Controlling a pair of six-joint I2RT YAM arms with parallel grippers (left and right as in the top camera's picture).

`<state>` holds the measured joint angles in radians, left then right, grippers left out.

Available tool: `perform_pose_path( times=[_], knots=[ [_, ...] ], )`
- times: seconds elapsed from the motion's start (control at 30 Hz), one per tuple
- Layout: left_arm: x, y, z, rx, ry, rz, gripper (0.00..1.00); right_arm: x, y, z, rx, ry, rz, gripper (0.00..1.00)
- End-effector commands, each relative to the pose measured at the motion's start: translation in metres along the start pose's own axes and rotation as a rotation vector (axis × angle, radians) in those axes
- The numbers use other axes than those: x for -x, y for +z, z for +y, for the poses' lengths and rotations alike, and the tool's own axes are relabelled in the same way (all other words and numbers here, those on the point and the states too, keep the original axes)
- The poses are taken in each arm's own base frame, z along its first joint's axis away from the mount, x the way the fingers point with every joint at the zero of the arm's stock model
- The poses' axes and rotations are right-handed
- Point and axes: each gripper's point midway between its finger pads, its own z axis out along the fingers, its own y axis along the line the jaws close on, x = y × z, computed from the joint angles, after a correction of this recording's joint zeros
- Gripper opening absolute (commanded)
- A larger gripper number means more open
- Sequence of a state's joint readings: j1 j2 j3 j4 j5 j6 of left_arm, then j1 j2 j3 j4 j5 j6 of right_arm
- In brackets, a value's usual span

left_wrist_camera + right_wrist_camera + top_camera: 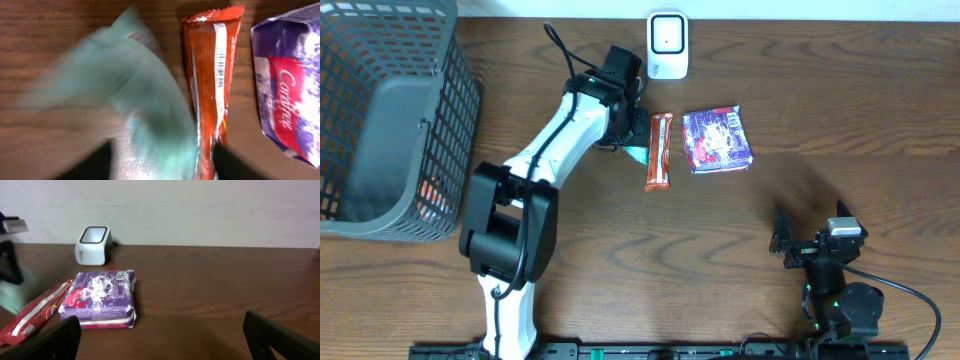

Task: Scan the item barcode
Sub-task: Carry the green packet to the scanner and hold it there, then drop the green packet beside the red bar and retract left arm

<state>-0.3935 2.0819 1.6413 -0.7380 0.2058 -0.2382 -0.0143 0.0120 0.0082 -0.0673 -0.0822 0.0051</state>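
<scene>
A teal packet (145, 100), blurred with motion, lies loose between the wide-apart jaws of my left gripper (162, 167); neither jaw presses on it. From overhead the packet (636, 153) peeks out just below the left gripper (628, 135), left of an orange snack bar (660, 150). The bar (212, 75) shows a barcode on its wrapper. A purple packet (717, 139) lies to its right. The white scanner (667, 45) stands at the table's far edge. My right gripper (782, 240) rests open near the front right, with nothing between its fingers.
A grey plastic basket (465, 70) stands at the far left with something orange inside. In the right wrist view the scanner (92, 245) and purple packet (100, 300) sit ahead to the left. Bare wood spreads to the right of them.
</scene>
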Motion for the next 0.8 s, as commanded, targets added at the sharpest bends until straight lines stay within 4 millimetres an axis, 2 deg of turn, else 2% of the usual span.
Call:
perform_pose_path(
  times=[0.0, 0.07, 0.17, 0.23, 0.3, 0.4, 0.5, 0.57, 0.77],
  knots=[
    [0.008, -0.003, 0.001, 0.001, 0.021, -0.032, 0.88, -0.001, 0.0, 0.003, 0.015, -0.014, 0.0, 0.99],
    [0.015, -0.011, -0.001, -0.006, 0.023, -0.061, 0.91, -0.001, 0.0, 0.003, 0.015, -0.014, 0.0, 0.99],
    [0.03, -0.04, -0.004, -0.023, 0.022, -0.13, 0.96, -0.001, 0.0, 0.003, 0.015, -0.014, 0.0, 0.99],
    [0.043, -0.068, -0.005, -0.036, 0.03, -0.199, 0.96, -0.001, 0.0, 0.003, 0.015, -0.014, 0.0, 0.99],
    [0.056, -0.105, -0.003, -0.045, 0.046, -0.284, 0.96, -0.001, 0.0, 0.003, 0.015, -0.014, 0.0, 0.99],
    [0.07, -0.171, 0.01, -0.037, 0.079, -0.44, 0.98, -0.001, 0.0, 0.003, 0.015, -0.014, 0.0, 0.99],
    [0.075, -0.235, 0.041, 0.039, 0.047, -0.589, 0.98, -0.001, 0.0, 0.003, 0.015, -0.014, 0.0, 0.99],
    [0.074, -0.276, 0.071, 0.113, -0.011, -0.681, 0.98, -0.001, 0.0, 0.003, 0.015, -0.014, 0.0, 0.99],
    [0.051, -0.393, 0.169, 0.32, -0.22, -0.952, 0.98, -0.001, 0.0, 0.003, 0.015, -0.014, 0.0, 0.99]
  ],
)
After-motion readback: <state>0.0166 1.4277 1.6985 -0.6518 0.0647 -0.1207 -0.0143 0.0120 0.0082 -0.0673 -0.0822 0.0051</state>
